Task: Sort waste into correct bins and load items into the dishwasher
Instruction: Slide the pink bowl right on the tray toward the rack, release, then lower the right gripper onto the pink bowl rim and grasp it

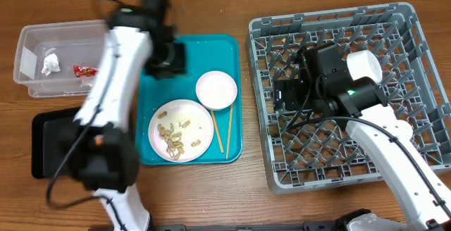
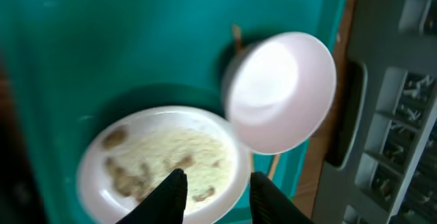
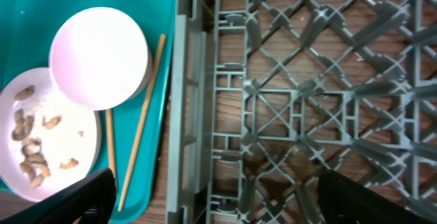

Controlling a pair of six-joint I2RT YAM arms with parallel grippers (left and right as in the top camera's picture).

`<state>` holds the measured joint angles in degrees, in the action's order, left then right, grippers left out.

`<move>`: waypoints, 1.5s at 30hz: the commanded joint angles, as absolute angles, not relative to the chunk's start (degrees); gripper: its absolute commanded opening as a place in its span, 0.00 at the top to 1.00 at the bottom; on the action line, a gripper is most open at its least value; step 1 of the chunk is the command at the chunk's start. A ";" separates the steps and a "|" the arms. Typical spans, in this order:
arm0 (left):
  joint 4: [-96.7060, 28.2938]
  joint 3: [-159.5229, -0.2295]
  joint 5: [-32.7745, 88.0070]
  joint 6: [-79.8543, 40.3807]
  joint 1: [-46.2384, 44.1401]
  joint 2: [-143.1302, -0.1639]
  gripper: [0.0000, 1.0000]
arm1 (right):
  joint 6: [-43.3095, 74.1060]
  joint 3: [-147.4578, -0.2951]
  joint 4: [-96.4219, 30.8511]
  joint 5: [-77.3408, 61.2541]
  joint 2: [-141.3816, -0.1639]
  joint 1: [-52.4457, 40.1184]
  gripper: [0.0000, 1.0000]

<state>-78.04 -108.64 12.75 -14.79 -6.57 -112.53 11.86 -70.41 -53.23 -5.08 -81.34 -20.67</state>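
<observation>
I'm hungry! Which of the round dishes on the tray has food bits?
The white plate, lower in the overhead view, holds tan scraps; the pink bowl is empty.

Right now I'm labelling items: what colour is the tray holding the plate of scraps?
The serving tray is teal, clearest in the overhead view.
</observation>
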 commanded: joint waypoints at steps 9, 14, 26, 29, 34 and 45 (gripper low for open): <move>-85.95 -110.52 8.49 -14.33 4.16 -103.07 0.59 | 14.57 -77.38 -51.03 -10.44 -84.79 -37.04 0.05; -85.95 -110.52 8.58 -14.35 4.10 -103.07 0.59 | 21.50 -79.11 -48.03 -8.45 -92.44 -38.92 0.12; -86.61 -110.52 8.56 -14.35 4.10 -103.07 0.59 | 23.75 -99.72 -57.65 0.32 -110.00 -38.81 0.04; -86.74 -110.52 8.56 -14.33 4.10 -103.07 0.60 | 24.82 -99.70 -58.52 1.50 -112.46 -38.50 0.05; -86.74 -110.48 8.56 -14.35 4.10 -103.07 0.60 | 27.73 -99.70 -59.09 1.89 -116.84 -36.07 0.12; -86.52 -110.41 8.56 -14.35 4.10 -103.07 0.60 | 27.73 -97.82 -55.16 1.89 -120.55 -35.03 0.25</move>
